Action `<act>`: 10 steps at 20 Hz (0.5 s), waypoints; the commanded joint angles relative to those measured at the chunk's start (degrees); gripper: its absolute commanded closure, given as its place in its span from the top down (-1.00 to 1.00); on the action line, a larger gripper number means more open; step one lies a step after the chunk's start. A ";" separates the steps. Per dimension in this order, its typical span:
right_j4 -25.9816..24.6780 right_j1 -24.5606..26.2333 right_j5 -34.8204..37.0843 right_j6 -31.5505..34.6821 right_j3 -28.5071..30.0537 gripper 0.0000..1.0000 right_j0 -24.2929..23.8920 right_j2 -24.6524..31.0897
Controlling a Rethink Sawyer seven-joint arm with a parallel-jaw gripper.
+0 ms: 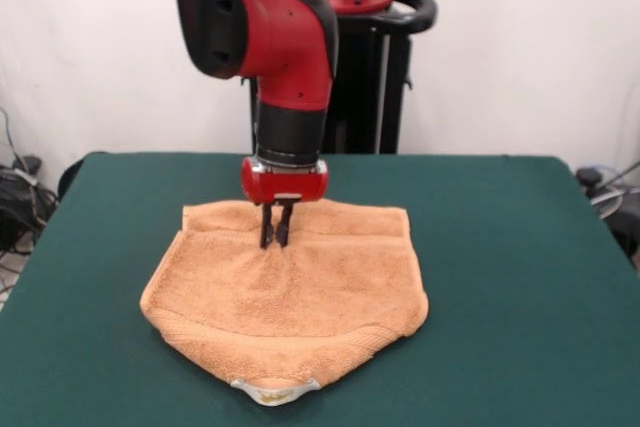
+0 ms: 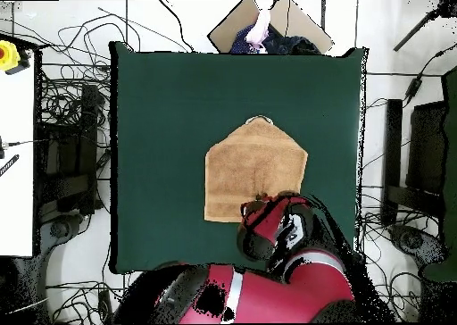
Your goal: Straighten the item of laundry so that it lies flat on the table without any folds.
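On the green table (image 1: 520,277), the orange-tan towel (image 1: 300,297) lies rumpled, one corner folded toward its white label (image 1: 275,390). The gripper (image 1: 276,237) stands pinched on a raised ridge of towel near its far edge.

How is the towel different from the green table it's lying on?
The towel is orange-tan and fluffy; the table is dark green and smooth. The towel is much smaller than the table. The towel is bunched where the gripper pinches it, with corners folded under; the table lies flat. Both are cloth-covered.
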 commanded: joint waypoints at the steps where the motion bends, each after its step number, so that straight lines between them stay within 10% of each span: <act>1: 2.62 7.28 -2.93 4.17 -5.87 -1.00 -0.72 1.34; 10: 0.89 7.23 1.22 0.98 -2.14 -1.00 -6.60 6.09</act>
